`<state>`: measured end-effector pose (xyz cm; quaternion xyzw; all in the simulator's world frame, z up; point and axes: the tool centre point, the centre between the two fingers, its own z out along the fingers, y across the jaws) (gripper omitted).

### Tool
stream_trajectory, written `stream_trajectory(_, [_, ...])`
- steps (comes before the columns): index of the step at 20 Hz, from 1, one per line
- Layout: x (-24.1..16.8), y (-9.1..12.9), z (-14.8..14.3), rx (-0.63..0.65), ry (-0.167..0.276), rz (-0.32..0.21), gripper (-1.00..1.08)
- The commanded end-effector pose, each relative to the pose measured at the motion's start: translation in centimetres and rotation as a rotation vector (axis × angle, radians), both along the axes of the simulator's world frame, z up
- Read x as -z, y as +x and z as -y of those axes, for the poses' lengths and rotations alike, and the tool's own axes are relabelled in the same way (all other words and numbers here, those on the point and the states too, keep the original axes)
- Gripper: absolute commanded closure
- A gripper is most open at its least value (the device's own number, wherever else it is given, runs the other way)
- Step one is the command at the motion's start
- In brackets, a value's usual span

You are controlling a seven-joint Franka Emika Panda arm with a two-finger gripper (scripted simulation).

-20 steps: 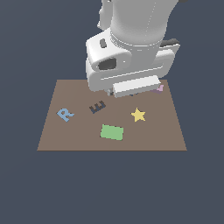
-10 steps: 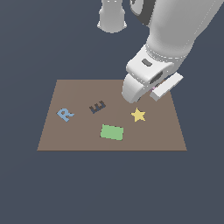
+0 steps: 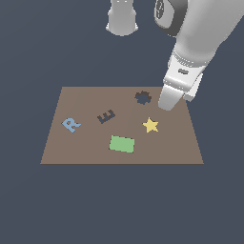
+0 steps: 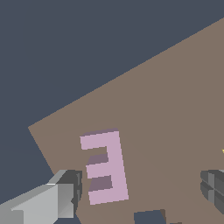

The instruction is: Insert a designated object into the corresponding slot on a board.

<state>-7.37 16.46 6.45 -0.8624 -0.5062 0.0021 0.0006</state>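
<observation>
One lilac E (image 4: 105,167) near board (image 4: 175,109) corner, between parted tool (image 4: 140,192) fingers, untouched.

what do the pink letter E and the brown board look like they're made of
It's a simulator render, so this is only a guess. The pink E looks like matte plastic or foam: a flat, even colour with no shine. The board looks like plain matte wood or card: uniform brown with no visible grain.

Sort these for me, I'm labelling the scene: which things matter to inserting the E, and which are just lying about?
Job:
lilac E block
E-shaped slot
board
end effector, open astride the E block

Bystanders:
blue R
yellow star
green rectangle
cog-shaped recess
</observation>
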Motion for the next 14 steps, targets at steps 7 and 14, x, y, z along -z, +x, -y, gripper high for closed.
stream_trajectory(7, [1.4,-2.2,-1.4,-0.148,0.003,0.004,-0.92])
stream_trajectory(14, [1.5,-2.3,-1.4,-0.152,0.002,0.004,-0.92])
